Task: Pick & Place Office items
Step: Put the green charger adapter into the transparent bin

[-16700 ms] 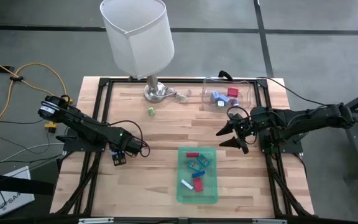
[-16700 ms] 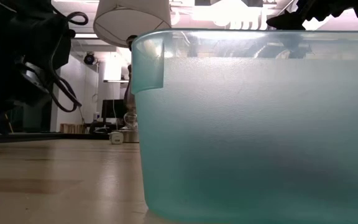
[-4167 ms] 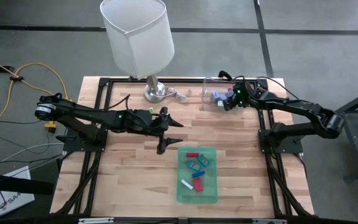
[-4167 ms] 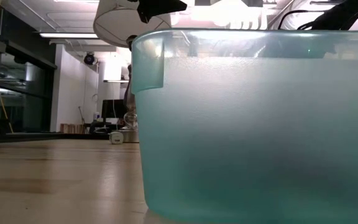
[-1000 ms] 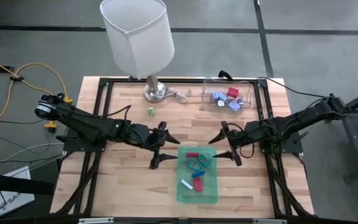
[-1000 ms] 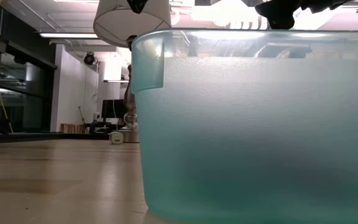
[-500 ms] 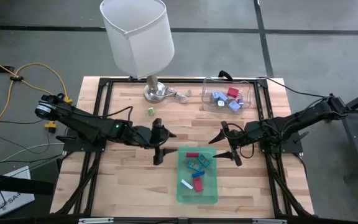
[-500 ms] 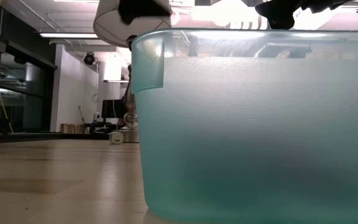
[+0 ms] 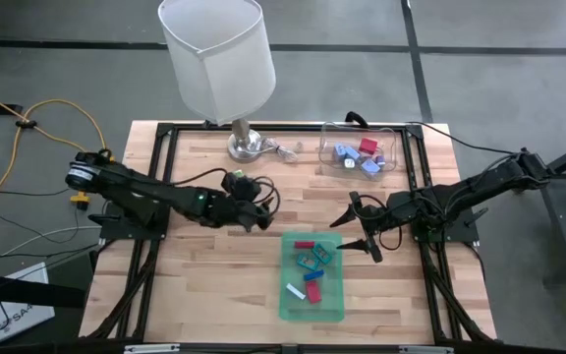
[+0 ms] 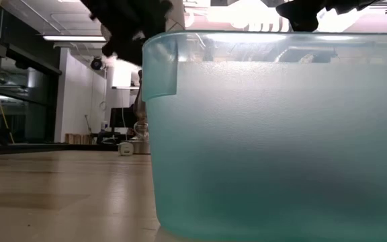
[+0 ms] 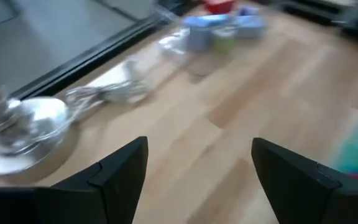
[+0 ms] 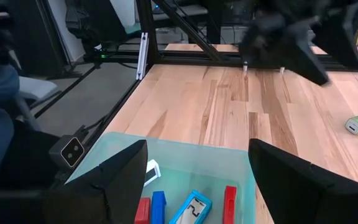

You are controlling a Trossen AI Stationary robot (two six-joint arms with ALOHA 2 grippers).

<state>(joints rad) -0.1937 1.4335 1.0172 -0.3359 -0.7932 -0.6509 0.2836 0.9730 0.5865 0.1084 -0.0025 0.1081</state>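
Observation:
Several office items (image 9: 311,267), red, blue, teal and white, lie in the green tray (image 9: 285,295); in the right wrist view the same items (image 12: 191,206) lie under the fingers. More blue, red and pink pieces (image 9: 356,154) sit in the clear container (image 9: 393,140). One small green piece (image 9: 238,175) lies alone on the wood near the lamp. My left gripper (image 9: 261,208) hovers left of the tray's far end, open and holding nothing (image 11: 199,142). My right gripper (image 9: 354,228) hangs open over the tray's far right corner (image 12: 197,144).
A lamp with a white shade (image 9: 219,54) stands on a metal base (image 9: 249,146) at the far edge, with a coiled white cable (image 9: 285,150) beside it. In the low view the tray wall (image 10: 281,134) fills most of the picture. Bare wood lies left of the tray.
My left gripper has drawn away from the tray's left side toward the far edge and turned about, so its fingers now point toward the lamp base and the clear container. It stays open.

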